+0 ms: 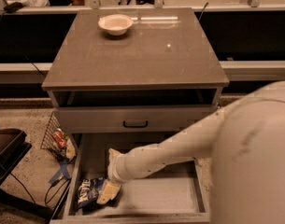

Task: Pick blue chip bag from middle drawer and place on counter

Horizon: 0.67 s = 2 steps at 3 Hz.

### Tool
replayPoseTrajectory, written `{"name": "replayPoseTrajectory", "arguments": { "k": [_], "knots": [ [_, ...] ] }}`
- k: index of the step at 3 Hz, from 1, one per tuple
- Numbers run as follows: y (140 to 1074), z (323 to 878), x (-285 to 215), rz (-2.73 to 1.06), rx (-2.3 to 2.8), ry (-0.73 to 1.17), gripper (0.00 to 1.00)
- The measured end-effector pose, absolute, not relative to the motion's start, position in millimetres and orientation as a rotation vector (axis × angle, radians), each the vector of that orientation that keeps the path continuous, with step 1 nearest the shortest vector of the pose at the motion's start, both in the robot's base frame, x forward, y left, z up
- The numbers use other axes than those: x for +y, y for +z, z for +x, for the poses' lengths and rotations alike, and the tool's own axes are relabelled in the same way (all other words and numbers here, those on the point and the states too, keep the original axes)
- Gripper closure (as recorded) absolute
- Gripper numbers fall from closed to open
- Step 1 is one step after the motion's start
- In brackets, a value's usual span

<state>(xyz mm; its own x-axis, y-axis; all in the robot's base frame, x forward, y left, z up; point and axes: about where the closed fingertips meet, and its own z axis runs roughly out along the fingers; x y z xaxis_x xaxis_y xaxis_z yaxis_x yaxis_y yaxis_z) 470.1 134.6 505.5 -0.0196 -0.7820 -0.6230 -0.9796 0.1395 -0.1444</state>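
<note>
The blue chip bag (89,191) lies in the front left corner of the open middle drawer (179,197), a grey box with low walls. My gripper (106,192) reaches down into the drawer at the end of the white arm and sits right against the bag's right edge. One pale fingertip (107,193) shows beside the bag. The counter (137,50) is the large grey-brown slab above the drawers.
A white bowl (115,24) stands on the counter's far left. A closed drawer front with a black handle (135,124) is above the open drawer. A wire basket with a red-and-orange packet (59,138) and cables lie on the floor at left.
</note>
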Motion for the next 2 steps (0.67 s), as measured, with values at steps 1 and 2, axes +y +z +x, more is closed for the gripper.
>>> {"name": "replayPoseTrajectory", "arguments": {
  "k": [1, 2],
  "knots": [
    [456, 487, 143, -1.711, 1.841, 0.454, 0.0],
    [425, 493, 147, -1.716, 1.848, 0.485, 0.0]
  ]
}}
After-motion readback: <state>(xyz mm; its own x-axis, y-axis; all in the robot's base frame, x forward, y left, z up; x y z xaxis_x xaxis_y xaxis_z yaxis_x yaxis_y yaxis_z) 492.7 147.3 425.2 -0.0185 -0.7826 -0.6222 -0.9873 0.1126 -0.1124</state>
